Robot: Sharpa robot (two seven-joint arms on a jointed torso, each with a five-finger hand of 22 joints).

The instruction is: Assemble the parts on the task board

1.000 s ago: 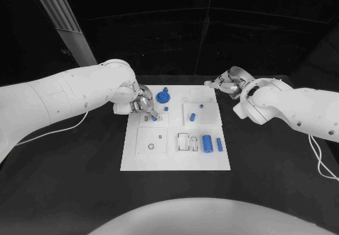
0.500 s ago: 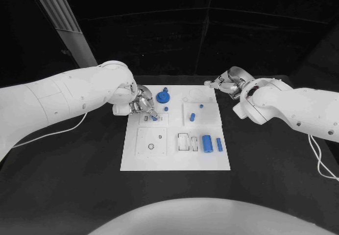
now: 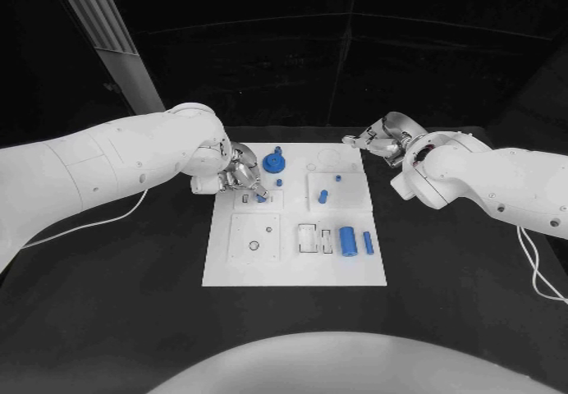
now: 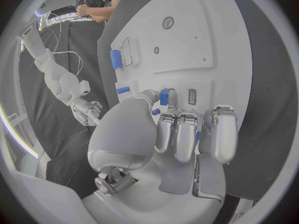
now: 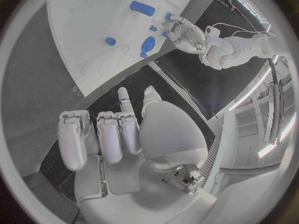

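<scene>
- The board [image 3: 296, 263] lies in the middle of the table [image 3: 107, 312]; every place below is given from it.
- On the board's near right part lie a thick blue cylinder [image 3: 348, 240] and, just beside it toward the right edge, a thin blue pin [image 3: 367, 240]. Both lie flat and loose, so they look not yet fitted.
- Left of the cylinder is a pair of open rectangular slots [image 3: 313, 238], and on the near left panel a small ring hole [image 3: 254, 245]. These seats appear unfilled.
- Farther in, on the right panel, a short blue peg [image 3: 322, 195] and a smaller blue stud [image 3: 337, 177] look seated, though how deep cannot be told.
- At the far middle a blue gear [image 3: 275, 162] sits on its post, apparently already placed.
- The left hand [image 3: 237, 176] is over the board's far left panel, pinching a small blue part [image 4: 164, 96] between thumb and a finger right at a slot; the other fingers are curled alongside. Judged from this, an insertion is in hand, with roughly half the parts still to go.
- The right hand [image 3: 379, 135] hovers off the board's far right corner, holding nothing, its fingers loosely bent and apart [image 5: 118, 134].
- Whether the pinched part has entered its slot is hidden by the fingers.
</scene>
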